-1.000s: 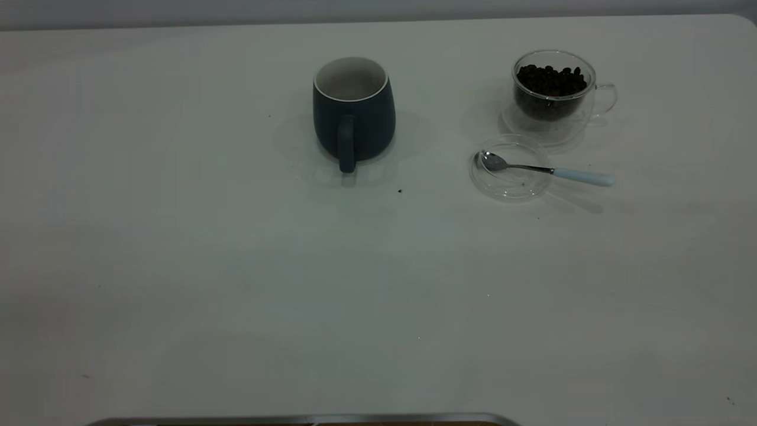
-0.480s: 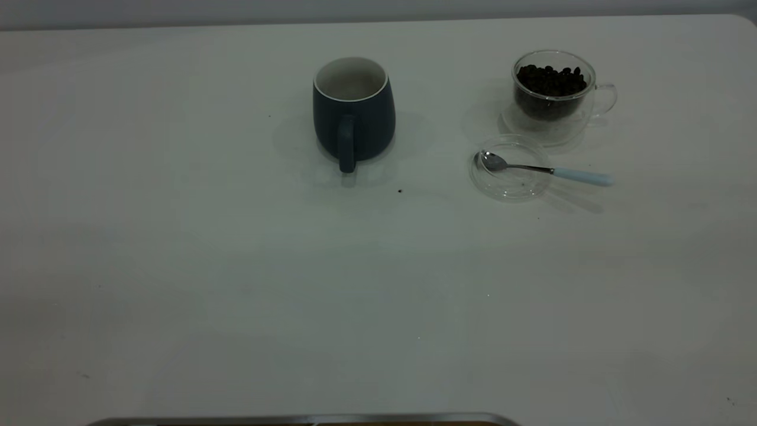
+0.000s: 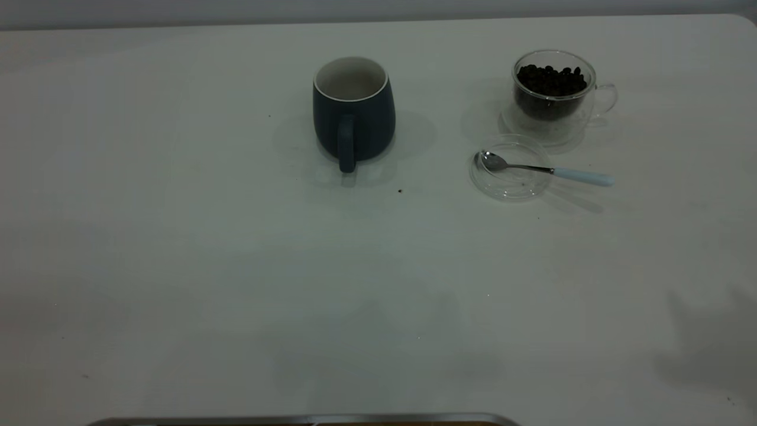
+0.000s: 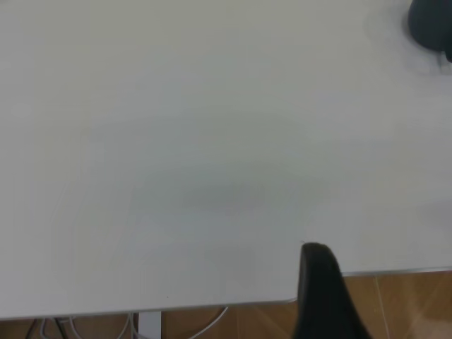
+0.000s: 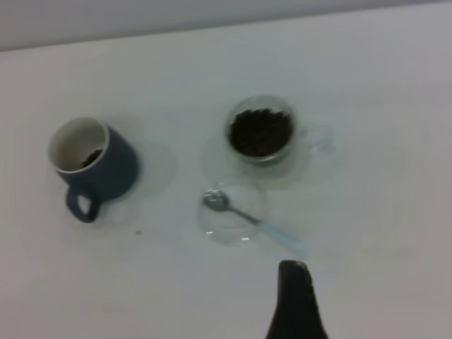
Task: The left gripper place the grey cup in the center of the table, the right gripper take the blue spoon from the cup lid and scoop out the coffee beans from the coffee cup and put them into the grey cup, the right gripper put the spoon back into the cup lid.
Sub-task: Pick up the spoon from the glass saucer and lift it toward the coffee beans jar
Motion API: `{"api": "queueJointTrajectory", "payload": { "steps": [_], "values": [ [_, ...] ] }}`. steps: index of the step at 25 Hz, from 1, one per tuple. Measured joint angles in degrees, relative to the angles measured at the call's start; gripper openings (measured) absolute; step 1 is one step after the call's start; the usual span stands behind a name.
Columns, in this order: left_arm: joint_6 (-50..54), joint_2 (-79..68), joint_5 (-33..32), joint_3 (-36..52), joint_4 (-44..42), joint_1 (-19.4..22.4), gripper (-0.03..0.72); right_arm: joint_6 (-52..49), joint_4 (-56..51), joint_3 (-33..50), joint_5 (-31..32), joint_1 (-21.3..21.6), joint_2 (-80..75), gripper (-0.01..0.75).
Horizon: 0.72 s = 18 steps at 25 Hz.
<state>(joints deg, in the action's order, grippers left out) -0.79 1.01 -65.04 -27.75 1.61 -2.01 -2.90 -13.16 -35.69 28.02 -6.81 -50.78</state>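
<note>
You see only one dark finger (image 5: 295,300) of the right gripper, in its own wrist view, hanging above the tabletop (image 3: 177,248) short of the spoon (image 3: 547,170); whether that gripper is open or closed cannot be told. The left gripper likewise shows a single dark finger (image 4: 321,289) in its wrist view, over the tabletop's edge, and its state cannot be told either. Neither gripper appears in the exterior view.

The spoon has a shiny metal bowl and a pale blue handle. Its bowl rests inside the clear glass lid (image 3: 510,188), and the handle sticks out over the rim toward the right. Just behind the lid stands the clear glass cup (image 3: 553,89), filled with dark coffee beans (image 3: 551,80). The blue-grey mug (image 3: 353,112) stands upright well to the left of them, handle toward the camera.

The right wrist view looks into the mug and shows what may be a few dark beans (image 5: 90,157) at the bottom; the exterior view shows only its white inner wall. In the left wrist view the mug (image 4: 431,28) is cut off at the frame's corner.
</note>
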Motion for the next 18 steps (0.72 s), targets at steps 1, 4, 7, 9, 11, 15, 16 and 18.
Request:
{"api": "queueJointTrajectory", "payload": {
  "steps": [1,4,7,9,11,15,16,18],
  "values": [
    [0.0,0.0,0.0,0.0,0.0,0.0,0.495,1.3,-2.5,0.0,-2.2,0.0,-3.8,0.598],
    [0.0,0.0,0.0,0.0,0.0,0.0,0.495,3.5,-11.4,0.0,-8.1,0.0,-13.8,0.598],
    [0.0,0.0,0.0,0.0,0.0,0.0,0.495,5.8,-17.2,0.0,-12.1,0.0,-21.9,0.598],
    [0.0,0.0,0.0,0.0,0.0,0.0,0.495,7.4,-20.2,0.0,-13.3,0.0,-26.4,0.598],
    [0.0,0.0,0.0,0.0,0.0,0.0,0.495,9.0,-23.0,-0.2,-14.2,0.0,-29.7,0.598],
    [0.0,0.0,0.0,0.0,0.0,0.0,0.495,12.8,-27.4,-1.9,-15.2,0.6,-36.0,0.598],
    [0.0,0.0,0.0,0.0,0.0,0.0,0.495,13.6,-28.3,-2.7,-14.8,1.4,-37.7,0.598],
    [0.0,0.0,0.0,0.0,0.0,0.0,0.495,15.3,-29.9,-5.6,-12.8,3.8,-41.0,0.598]
  ]
}}
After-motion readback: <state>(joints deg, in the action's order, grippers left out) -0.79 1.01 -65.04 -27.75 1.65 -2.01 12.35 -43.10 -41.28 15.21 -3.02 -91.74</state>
